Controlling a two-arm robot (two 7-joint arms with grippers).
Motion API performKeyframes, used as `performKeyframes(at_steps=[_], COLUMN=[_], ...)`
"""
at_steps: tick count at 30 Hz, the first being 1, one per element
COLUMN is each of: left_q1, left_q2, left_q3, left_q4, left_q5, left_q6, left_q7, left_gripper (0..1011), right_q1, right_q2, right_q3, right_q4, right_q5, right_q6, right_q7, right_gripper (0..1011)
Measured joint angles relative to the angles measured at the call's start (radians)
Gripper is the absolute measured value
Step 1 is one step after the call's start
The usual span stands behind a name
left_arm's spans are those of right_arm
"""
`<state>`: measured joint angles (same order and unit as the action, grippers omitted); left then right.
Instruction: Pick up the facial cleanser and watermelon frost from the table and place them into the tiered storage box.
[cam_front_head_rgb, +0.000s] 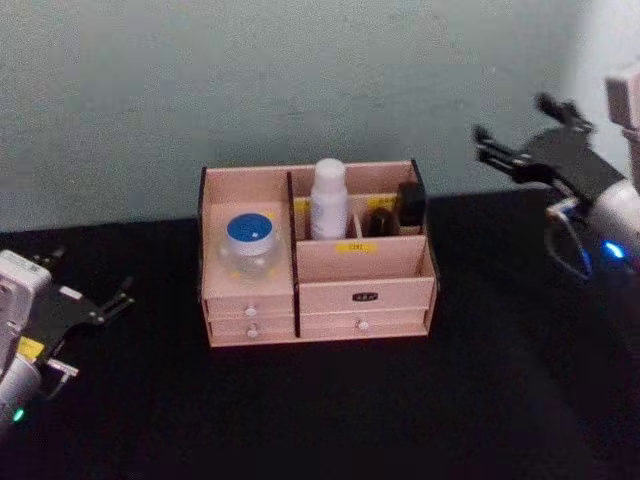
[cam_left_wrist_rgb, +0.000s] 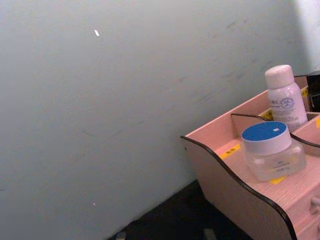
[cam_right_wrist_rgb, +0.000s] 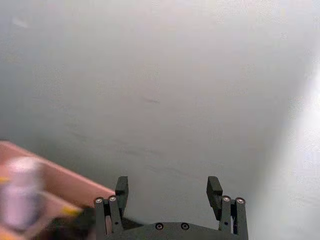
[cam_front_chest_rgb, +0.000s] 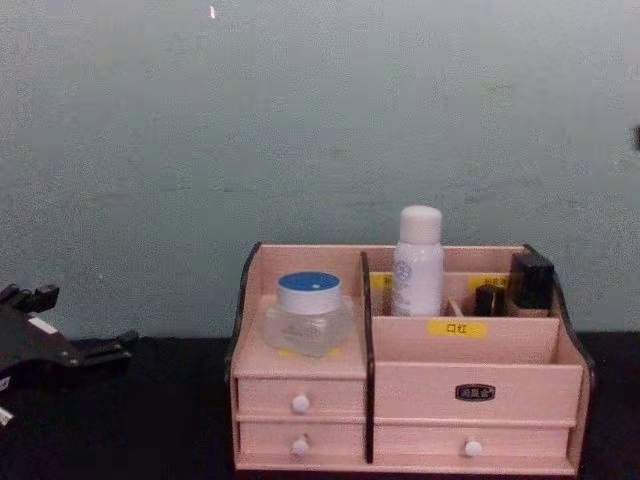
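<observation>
The tiered storage box (cam_front_head_rgb: 318, 255) is sitting in the middle of the black table (cam_front_head_rgb: 320, 420), its drawers facing the robot and its back close to the pale wall (cam_front_head_rgb: 250, 70). On the left shelf a clear jar with a blue lid (cam_front_head_rgb: 249, 240) is resting; which of the two named products it is I cannot tell, since the labels are too small to read. In a compartment at the back, just right of the centre divider, a white bottle (cam_front_head_rgb: 328, 200) is standing upright, with two small dark items (cam_front_head_rgb: 398, 212) tucked in the slots to its right. Both task items are apparently sitting in the box already, so the placing looks done.

The left gripper (cam_front_head_rgb: 118, 296) is hanging low at the near left, well apart from the box, its fingers spread and holding nothing. The right gripper (cam_front_head_rgb: 512, 138) is hovering high at the far right, jaws standing apart and empty (the right wrist view shows only wall between its fingers (cam_right_wrist_rgb: 121, 189)).

Should either item need resetting, the jar is probably light but smooth-sided and slippery, best taken across its body below the lid; the bottle is tall, rigid and easy to tip, so its mid-body is the safer hold.
</observation>
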<state>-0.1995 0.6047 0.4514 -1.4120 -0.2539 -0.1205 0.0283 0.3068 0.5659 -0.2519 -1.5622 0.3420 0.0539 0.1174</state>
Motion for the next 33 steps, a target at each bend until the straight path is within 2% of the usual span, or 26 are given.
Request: performKeyframes(at_steps=[1,2,3,6,10,12,19,22,33], left_q1=[0.000,0.000,0.000,0.000,0.000,0.000,0.000,0.000,0.000], left_q2=[0.000,0.000,0.000,0.000,0.000,0.000,0.000,0.000,0.000], left_q3=[0.000,0.000,0.000,0.000,0.000,0.000,0.000,0.000,0.000], left_q4=[0.000,0.000,0.000,0.000,0.000,0.000,0.000,0.000,0.000], left_q5=[0.000,0.000,0.000,0.000,0.000,0.000,0.000,0.000,0.000], left_q6=[0.000,0.000,0.000,0.000,0.000,0.000,0.000,0.000,0.000], left_q7=[0.000,0.000,0.000,0.000,0.000,0.000,0.000,0.000,0.000], left_gripper=[1001,1001,1001,1001,1001,1001,1001,1001,1001], right_q1=[-0.027,-0.037,-0.058,-0.092,-0.117,-0.125,-0.098,-0.088,-0.085], right_q2=[0.005,0.007,0.008,0.000,-0.026,-0.059,-0.107,-0.117,-0.125], right_q3=[0.023,0.032,0.051,0.075,0.067,0.040,0.009,0.008,0.012], right_q4=[-0.031,-0.044,-0.068,-0.077,-0.021,0.056,0.180,0.203,0.207], right_q5=[-0.027,-0.038,-0.058,-0.079,-0.106,-0.143,-0.178,-0.186,-0.189], right_q6=[0.024,0.033,0.061,0.074,0.041,-0.005,-0.048,-0.055,-0.048], right_q7=[-0.061,-0.082,-0.128,-0.176,-0.199,-0.216,-0.200,-0.190,-0.169], right_gripper=[1002,1003,1002,1002,1003,1002,1002,1002,1002])
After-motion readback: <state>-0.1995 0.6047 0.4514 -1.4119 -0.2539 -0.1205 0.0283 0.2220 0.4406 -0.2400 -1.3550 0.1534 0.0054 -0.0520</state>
